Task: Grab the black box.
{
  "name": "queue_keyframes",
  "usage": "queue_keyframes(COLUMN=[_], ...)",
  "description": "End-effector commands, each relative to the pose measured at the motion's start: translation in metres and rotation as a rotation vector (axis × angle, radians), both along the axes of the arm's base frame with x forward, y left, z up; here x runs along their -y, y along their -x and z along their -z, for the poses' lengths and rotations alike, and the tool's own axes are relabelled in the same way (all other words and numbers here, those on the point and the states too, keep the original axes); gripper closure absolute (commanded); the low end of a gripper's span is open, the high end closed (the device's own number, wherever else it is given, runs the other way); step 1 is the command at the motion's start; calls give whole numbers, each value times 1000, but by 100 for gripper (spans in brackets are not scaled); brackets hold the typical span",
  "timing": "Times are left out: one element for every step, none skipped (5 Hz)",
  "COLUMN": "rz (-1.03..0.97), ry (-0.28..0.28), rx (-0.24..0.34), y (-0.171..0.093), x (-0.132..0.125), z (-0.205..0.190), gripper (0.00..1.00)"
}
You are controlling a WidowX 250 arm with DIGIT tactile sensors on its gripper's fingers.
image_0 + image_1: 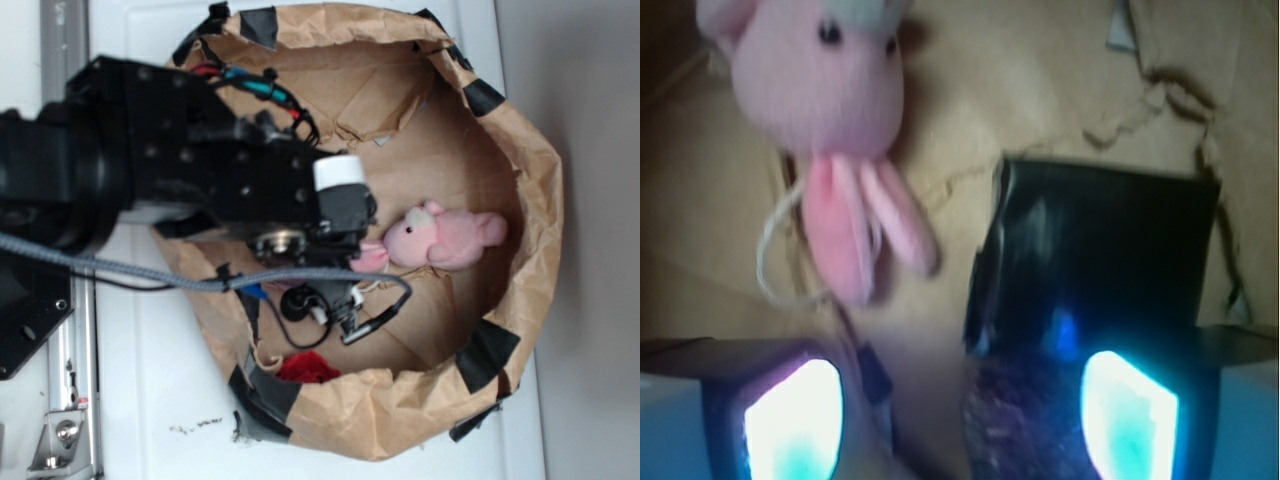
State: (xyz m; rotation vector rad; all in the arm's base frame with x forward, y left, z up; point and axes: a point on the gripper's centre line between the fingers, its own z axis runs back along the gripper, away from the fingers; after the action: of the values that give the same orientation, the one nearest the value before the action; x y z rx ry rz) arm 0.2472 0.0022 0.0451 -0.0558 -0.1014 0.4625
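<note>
Black box (pixel 1105 255), one, beside one pink toy (pixel 830 120).

A glossy black box (pixel 1100 255) lies on plain brown paper (pixel 1040 90); the plush toy (pixel 830 90) is pink with black eyes; the pads (pixel 790 420) glow pale cyan

No writing, label, brand, number or sign can be read in either view. The exterior view shows no lettering on the robot's dark housing, the brown paper or the white surface around it, and the wrist view is too blurred for any print to be made out.
</note>
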Motion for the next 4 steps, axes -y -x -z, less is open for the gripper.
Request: queue_keyframes(rz=[-18, -12, 5, -13], ry=[32, 20, -20, -57], rx=[61, 73, 85, 70], y=[-3, -5, -6, -11], x=[-36, -45, -51, -63], z=[-49, -50, -42, -29], gripper=[0, 0, 0, 0])
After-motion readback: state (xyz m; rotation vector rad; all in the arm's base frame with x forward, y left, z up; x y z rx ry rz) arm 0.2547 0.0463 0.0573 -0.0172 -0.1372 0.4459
